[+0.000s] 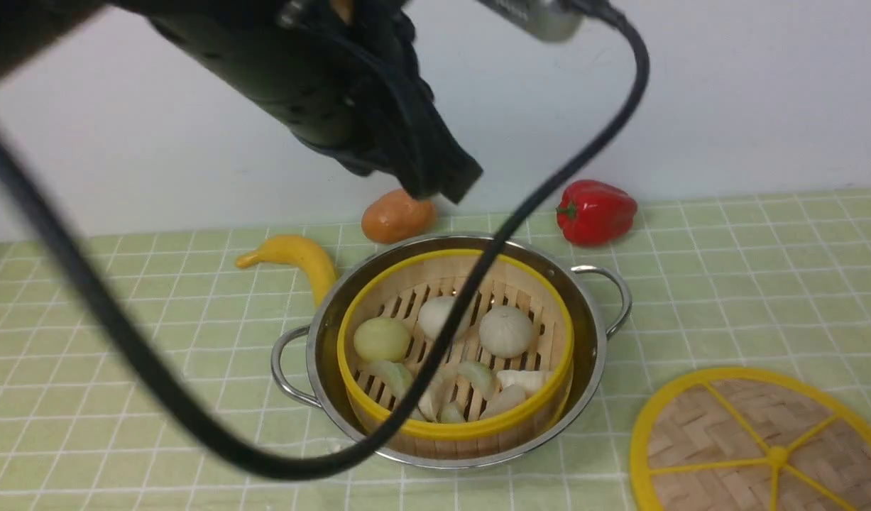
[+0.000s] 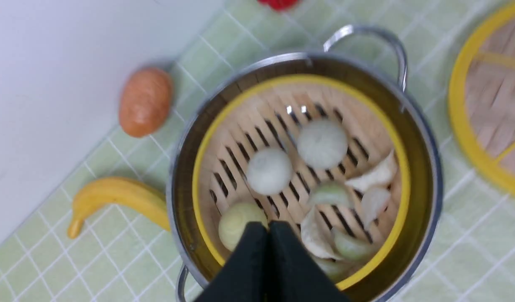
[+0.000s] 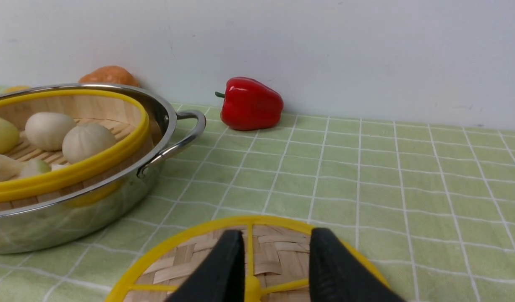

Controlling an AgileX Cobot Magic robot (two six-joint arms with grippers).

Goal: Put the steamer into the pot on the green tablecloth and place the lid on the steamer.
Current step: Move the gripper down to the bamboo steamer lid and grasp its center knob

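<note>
The steamer (image 1: 455, 428), a yellow-rimmed bamboo basket holding buns and dumplings, sits inside the steel pot (image 1: 590, 312) on the green tablecloth (image 1: 747, 284). The woven lid (image 1: 733, 433) lies flat on the cloth to the pot's right. My left gripper (image 1: 442, 186) hangs above the pot's far edge. In the left wrist view its fingers (image 2: 257, 239) are pressed together and empty over the steamer (image 2: 403, 180). My right gripper (image 3: 276, 241) is out of the front view. In its wrist view it stands part open, well above the table and short of the lid (image 3: 177, 260), with the steamer (image 3: 93, 165) and pot (image 3: 72, 218) beside it.
A red bell pepper (image 1: 595, 211), an orange potato-like piece (image 1: 396, 216) and a yellow banana (image 1: 293, 257) lie near the white back wall behind the pot. A black cable (image 1: 123, 341) loops across the front view.
</note>
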